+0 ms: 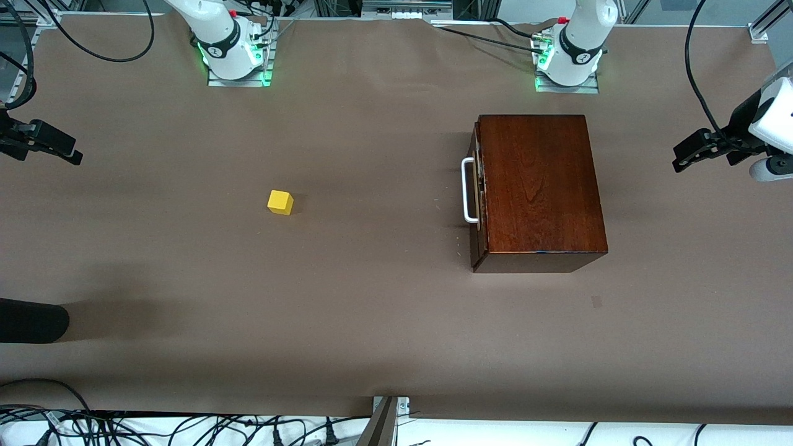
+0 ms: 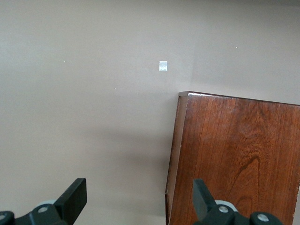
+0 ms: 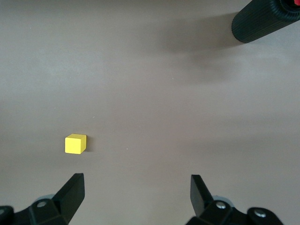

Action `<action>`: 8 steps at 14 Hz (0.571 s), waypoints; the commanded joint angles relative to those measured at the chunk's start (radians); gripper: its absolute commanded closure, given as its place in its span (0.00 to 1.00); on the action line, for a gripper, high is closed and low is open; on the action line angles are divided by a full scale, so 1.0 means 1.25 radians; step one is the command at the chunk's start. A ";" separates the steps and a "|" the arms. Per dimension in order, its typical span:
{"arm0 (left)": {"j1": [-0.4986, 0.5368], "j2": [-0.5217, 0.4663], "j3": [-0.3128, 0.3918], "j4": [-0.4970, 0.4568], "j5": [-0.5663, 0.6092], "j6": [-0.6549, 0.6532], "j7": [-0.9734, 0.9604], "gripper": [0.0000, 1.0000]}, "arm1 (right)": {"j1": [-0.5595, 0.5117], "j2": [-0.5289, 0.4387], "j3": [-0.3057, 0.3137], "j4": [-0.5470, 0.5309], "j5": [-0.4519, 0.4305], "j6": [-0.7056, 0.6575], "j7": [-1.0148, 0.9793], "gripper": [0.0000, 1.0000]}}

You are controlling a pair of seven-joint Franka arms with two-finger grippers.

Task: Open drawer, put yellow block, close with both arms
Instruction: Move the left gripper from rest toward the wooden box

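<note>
1. Front view: a wide brown bench (image 1: 372, 322) carries a dark reddish-brown wooden box (image 1: 539, 186) toward the left arm's end. Its drawer (image 1: 477, 189) is fully shut, so whatever is inside cannot be seen. The white U-shaped handle (image 1: 468, 189) faces the middle of the bench. The yellow block (image 1: 280, 202) sits alone on the bench toward the right arm's end, well apart from the box. Both arms wait at the edges. The left end effector (image 1: 681, 162) hangs over the bench edge past the box. The right end effector (image 1: 73, 156) hangs over the other end.

2. Left wrist view: the left end effector (image 2: 139, 194) is released, fingers spread wide and holding nothing, over a corner of the box top (image 2: 234, 154). The handle does not show here. Likely risk: the box looks free-standing, so a pull on the handle may drag the whole box instead of sliding the drawer out.

3. Right wrist view: the right end effector (image 3: 137, 192) is released and empty, with the block (image 3: 75, 143) on the bench outside the gap between its fingers. A dark ribbed cylinder (image 3: 262, 21) lies well away. Likely risk: the block is small, so an off-centre closing could nudge it aside or clip one corner.
</note>
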 commanded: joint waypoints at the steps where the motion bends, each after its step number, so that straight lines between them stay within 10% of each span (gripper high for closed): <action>1: 0.003 0.004 0.001 0.011 -0.005 -0.001 0.015 0.00 | -0.019 0.000 0.018 0.008 -0.003 -0.002 0.006 0.00; 8: 0.003 0.012 0.000 0.032 -0.008 -0.006 0.006 0.00 | -0.019 0.000 0.018 0.008 -0.003 -0.003 0.006 0.00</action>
